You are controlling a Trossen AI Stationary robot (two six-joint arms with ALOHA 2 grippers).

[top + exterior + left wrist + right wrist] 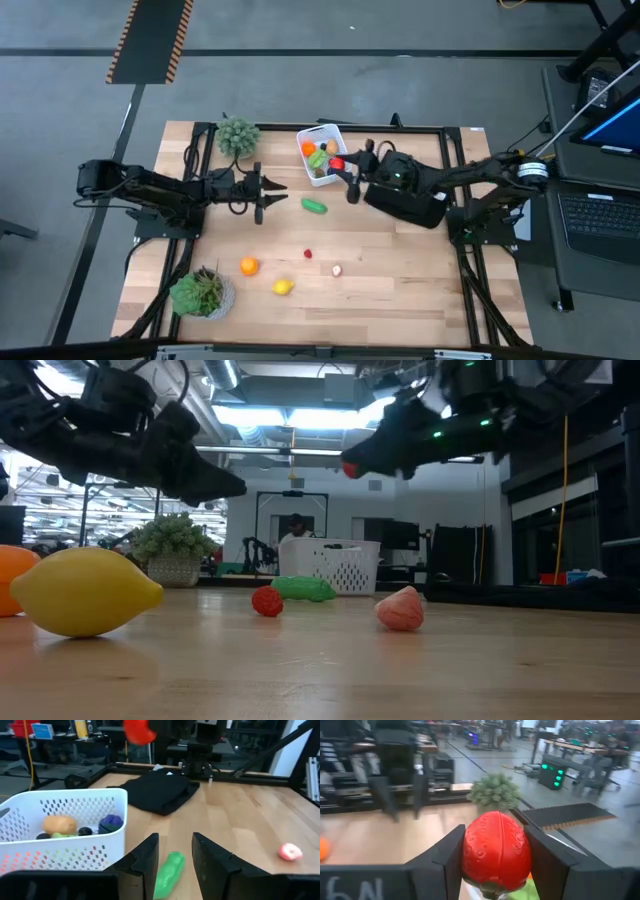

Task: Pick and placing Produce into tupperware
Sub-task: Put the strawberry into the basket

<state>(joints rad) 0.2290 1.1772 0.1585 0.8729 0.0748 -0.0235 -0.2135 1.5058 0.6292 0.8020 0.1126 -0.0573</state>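
**Ana:** Above the near edge of the white tub point(322, 153), the right gripper point(347, 172) was clenched on a red strawberry-like fruit point(496, 851), a dark finger on each side of it. In the low view the fruit hung well clear of the table.

**Ben:** And the tub itself?

**Ana:** At the far middle of the table point(400, 290), just beside a black folded cloth point(159, 791), with orange, green and dark pieces already inside.

**Ben:** The left gripper point(272, 193)?

**Ana:** Well above the wood, fingers parted with nothing between them, lined up on the green vegetable point(315, 206) lying just in front of the tub.

**Ben:** What could have gone wrong?

**Ana:** I'd say the red fruit sat near the rim rather than over the middle, so a release there might have bounced it off the wall onto the table. The two grippers were also near each other, so a careless reach for the green piece might have clipped the right arm or nudged the tub. The orange point(249, 266), the lemon point(284, 287), a small red piece point(308, 254) and a pink one point(337, 270) lay loose and could roll.
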